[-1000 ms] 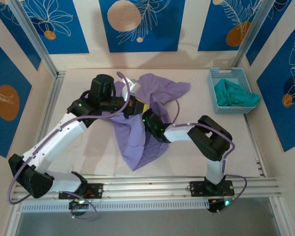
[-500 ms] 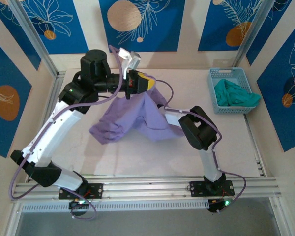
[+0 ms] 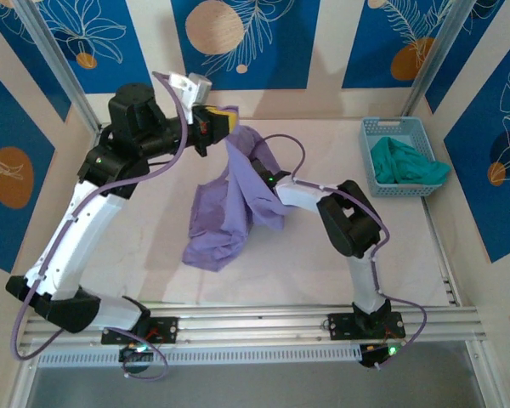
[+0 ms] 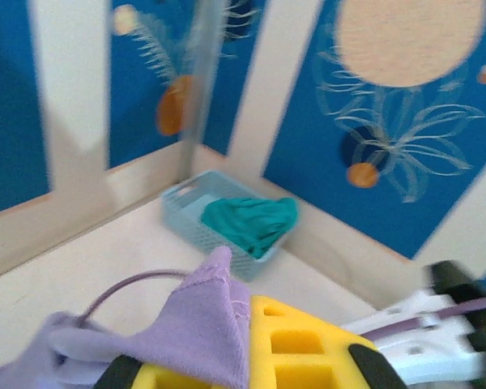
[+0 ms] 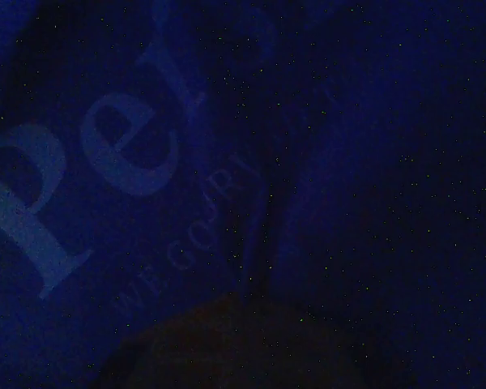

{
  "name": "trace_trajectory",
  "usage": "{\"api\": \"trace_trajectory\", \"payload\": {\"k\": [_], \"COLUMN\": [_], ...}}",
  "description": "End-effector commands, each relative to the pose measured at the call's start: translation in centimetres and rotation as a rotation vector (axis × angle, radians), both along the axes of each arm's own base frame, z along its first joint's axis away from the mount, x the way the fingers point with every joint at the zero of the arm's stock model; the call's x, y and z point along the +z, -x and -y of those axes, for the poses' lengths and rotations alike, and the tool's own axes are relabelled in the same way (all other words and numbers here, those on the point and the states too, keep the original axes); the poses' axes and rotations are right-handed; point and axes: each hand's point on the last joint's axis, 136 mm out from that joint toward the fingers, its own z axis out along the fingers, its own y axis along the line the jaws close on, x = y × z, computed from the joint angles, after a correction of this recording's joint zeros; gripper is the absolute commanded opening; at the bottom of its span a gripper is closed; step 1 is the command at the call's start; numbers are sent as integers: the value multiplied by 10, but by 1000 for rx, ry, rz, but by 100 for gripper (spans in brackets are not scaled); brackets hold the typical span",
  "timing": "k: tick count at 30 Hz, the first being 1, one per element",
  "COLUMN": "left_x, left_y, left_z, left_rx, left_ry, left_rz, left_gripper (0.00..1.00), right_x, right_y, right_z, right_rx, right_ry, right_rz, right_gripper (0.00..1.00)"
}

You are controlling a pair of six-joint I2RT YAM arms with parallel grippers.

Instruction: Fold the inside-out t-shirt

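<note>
**A:** Starting nearest the bases, where is the inside-out t-shirt (image 3: 225, 212)?

**B:** Its lower end lies crumpled on the surface (image 3: 144, 246), in the middle and a little to the left. From there the lavender cloth rises in a slanted drape toward the back.

**A:** And the right arm (image 3: 348, 225)?

**B:** It bends in from the right. The right end effector (image 3: 262, 168) is pushed into the hanging folds down at the surface and is clenched. I cannot tell whether any cloth is caught in it. Its wrist camera is dark, pressed against fabric with pale lettering.

**A:** The left one?

**B:** The left end effector (image 3: 214, 126) is lifted high above the back of the surface, clenched on the shirt's top edge. In its wrist view the lavender cloth (image 4: 198, 320) folds over a yellow pad (image 4: 296, 352).

**A:** Further back?

**B:** A light blue basket (image 3: 367, 161) stands at the far right corner, well apart from the shirt, with a teal garment (image 3: 404, 161) inside.
</note>
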Motion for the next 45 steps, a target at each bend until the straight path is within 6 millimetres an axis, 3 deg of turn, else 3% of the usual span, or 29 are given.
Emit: {"api": "trace_trajectory", "payload": {"k": [1, 3, 8, 11, 15, 18, 22, 25, 29, 33, 36, 39, 45], "left_x": [-26, -59, -140, -175, -198, -219, -255, -281, -294, -310, -339, -373, -416], "left_y": [-37, -52, -79, -100, -120, -125, -120, -118, -113, -107, -102, -93, -71], "left_z": [-38, -44, -37, -58, -113, -139, -136, -133, -128, -137, -170, -200, -193], "left_rx": [225, 265, 282, 379, 534, 610, 589, 574, 548, 592, 751, 843, 795], "left_ry": [-27, -62, -145, -158, -95, -76, -78, -71, -59, -79, -94, 23, -17], "left_rz": [-14, -74, -220, -296, -375, -423, -493, -547, -561, -572, -633, -722, -806], "left_gripper": [0, 0, 0, 0, 0, 0, 0, 0, 0, 0, 0, 0, 2], "right_x": [52, 85, 153, 181, 208, 228, 259, 286, 334, 384, 389, 359, 278], "right_y": [11, 14, 18, 20, 25, 27, 27, 16, -2, -4, 2, 11, 32], "right_z": [-9, -22, -59, -58, -33, -24, -36, -39, -25, -4, 14, 23, 21], "right_rx": [67, 109, 209, 233, 223, 222, 272, 286, 275, 291, 288, 300, 302], "right_ry": [-160, -285, -553, -598, -682, -794, -932, -994, -1035, -1084, -1067, -1045, -988], "right_rz": [38, 77, 137, 185, 247, 283, 307, 338, 421, 512, 545, 492, 319], "right_gripper": [0, 0, 0, 0, 0, 0, 0, 0, 0, 0, 0, 0, 0]}}
